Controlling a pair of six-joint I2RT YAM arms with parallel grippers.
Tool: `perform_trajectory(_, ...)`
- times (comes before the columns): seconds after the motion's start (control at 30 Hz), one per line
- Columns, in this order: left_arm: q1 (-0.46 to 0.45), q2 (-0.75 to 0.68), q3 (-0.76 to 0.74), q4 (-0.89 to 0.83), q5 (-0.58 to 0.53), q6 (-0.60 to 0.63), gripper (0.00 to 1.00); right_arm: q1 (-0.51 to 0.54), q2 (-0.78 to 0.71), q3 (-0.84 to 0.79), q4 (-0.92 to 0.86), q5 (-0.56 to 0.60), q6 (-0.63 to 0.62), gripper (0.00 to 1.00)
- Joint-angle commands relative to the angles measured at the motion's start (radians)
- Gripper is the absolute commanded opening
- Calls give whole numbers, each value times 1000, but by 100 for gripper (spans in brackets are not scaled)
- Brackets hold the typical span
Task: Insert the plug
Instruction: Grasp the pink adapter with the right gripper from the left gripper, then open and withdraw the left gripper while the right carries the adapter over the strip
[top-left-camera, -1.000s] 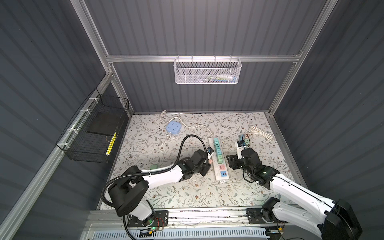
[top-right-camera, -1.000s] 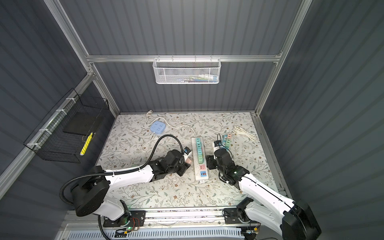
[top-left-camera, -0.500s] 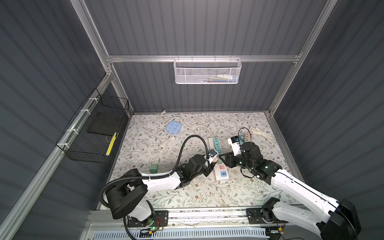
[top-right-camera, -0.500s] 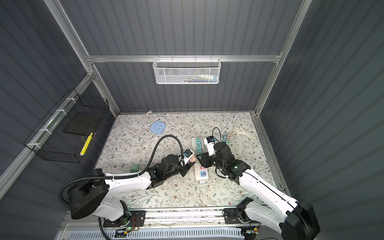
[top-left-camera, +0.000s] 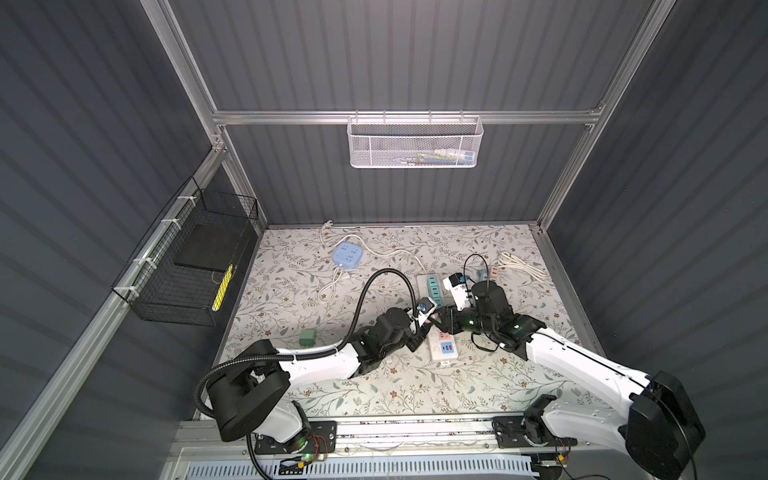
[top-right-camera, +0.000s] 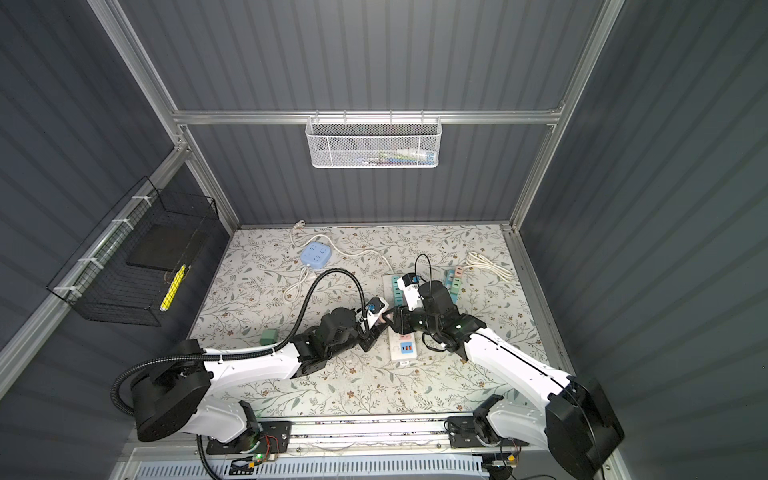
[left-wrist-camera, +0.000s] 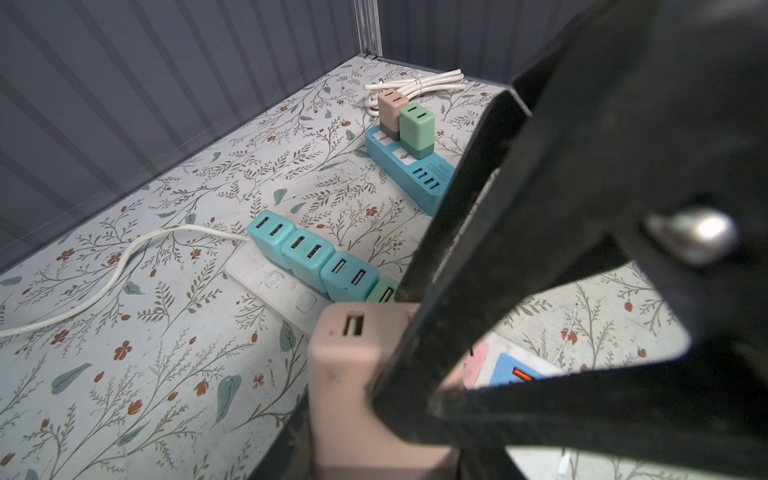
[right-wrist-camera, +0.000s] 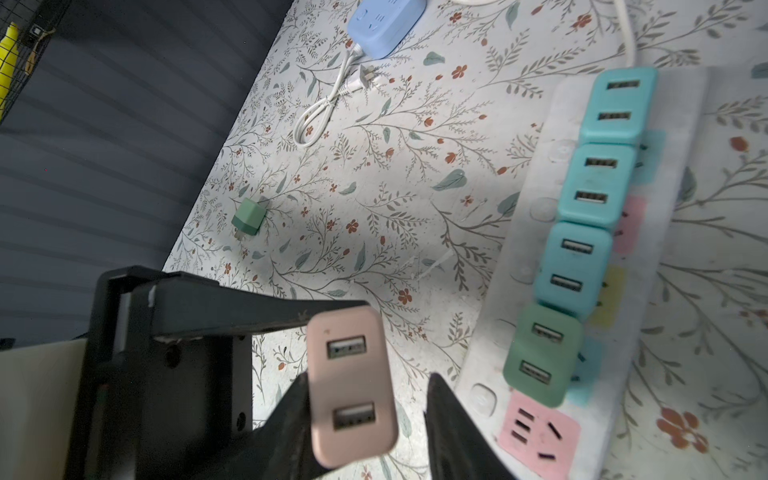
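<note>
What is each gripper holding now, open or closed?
Left gripper: closed, holding the pink plug.
Right gripper: open around that plug, with a gap on one side.

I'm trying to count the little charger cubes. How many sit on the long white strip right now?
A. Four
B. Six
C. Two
A: the right wrist view shows three teal chargers and one green charger standing in a single row on the white strip.

pink plug (right-wrist-camera: 351, 386); wht pwr strip (right-wrist-camera: 675, 270); teal adapters (right-wrist-camera: 582, 266); floral mat (right-wrist-camera: 374, 187)
</note>
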Motion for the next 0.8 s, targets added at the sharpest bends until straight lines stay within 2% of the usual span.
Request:
perform_trajectory(0.0,-5,-34,40,-3,0,24,13,-1,23,19,33,-45,18,44)
perform_trajectory(0.17,-5,-16,49,3,3,19,15,-2,30,-4,68,-48,45,34)
perform_trajectory(0.27,-5,-10,52,3,-1,15,22,0,20,-16,96,-55,65,27)
perform_trajectory(0.37,-5,-13,57,-21,6,-3,48,-1,7,-15,95,-44,62,25)
perform_trajectory(0.47,-5,-27,73,-79,20,-27,62,-1,-9,-10,78,-36,46,25)
perform_trajectory(0.53,-5,-60,49,-76,10,-43,68,-1,-26,-8,58,-7,36,25)
perform_trajectory(0.67,-5,-181,-41,-45,-75,-101,78,-1,-66,-20,13,105,17,24)
perform_trajectory(0.77,-6,-277,-120,-5,-238,-165,84,7,-134,-43,-37,228,4,23)
